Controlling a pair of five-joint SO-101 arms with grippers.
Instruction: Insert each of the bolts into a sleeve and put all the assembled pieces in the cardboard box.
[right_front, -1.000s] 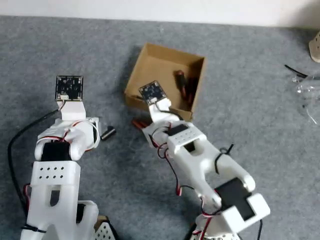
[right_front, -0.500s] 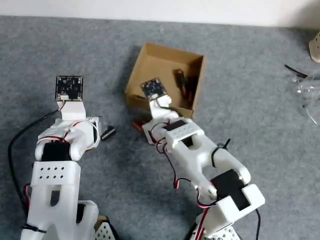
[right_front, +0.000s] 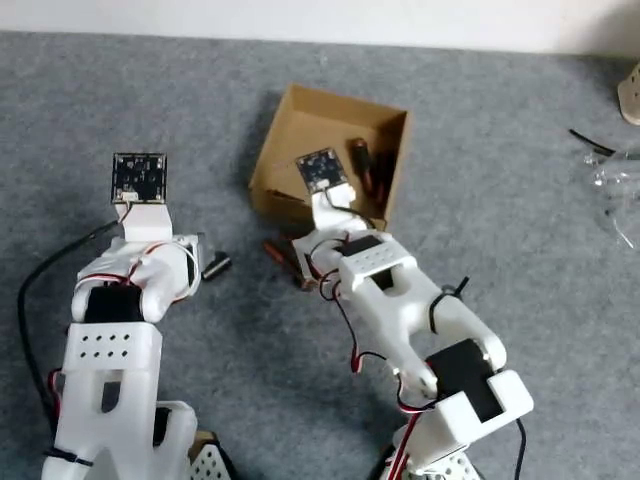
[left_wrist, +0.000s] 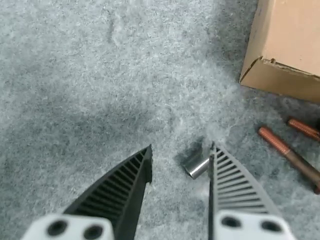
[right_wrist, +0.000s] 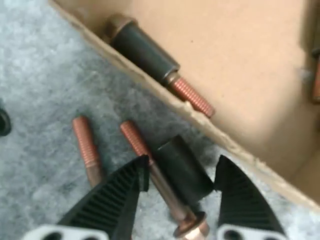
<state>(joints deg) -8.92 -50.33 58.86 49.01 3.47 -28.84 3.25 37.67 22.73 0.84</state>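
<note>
Jaws of the right gripper (right_wrist: 182, 162) are partly open, straddling a black sleeve (right_wrist: 182, 170) and a copper bolt (right_wrist: 159, 182) that lie side by side on the grey carpet (right_wrist: 40, 70), just outside the cardboard box (right_wrist: 240, 75). Closing here would likely pinch both at once, or roll the sleeve away, because the two lie so close and are not yet joined. A second bolt (right_wrist: 85, 147) lies just beside them.

Left of centre in the high view, the left gripper (left_wrist: 180, 147), also released, has a short sleeve (left_wrist: 196, 164) beside one finger. Farther off, upper middle, the box holds an assembled piece (right_wrist: 150, 52). Its near wall stands between the loose parts and the inside.
</note>
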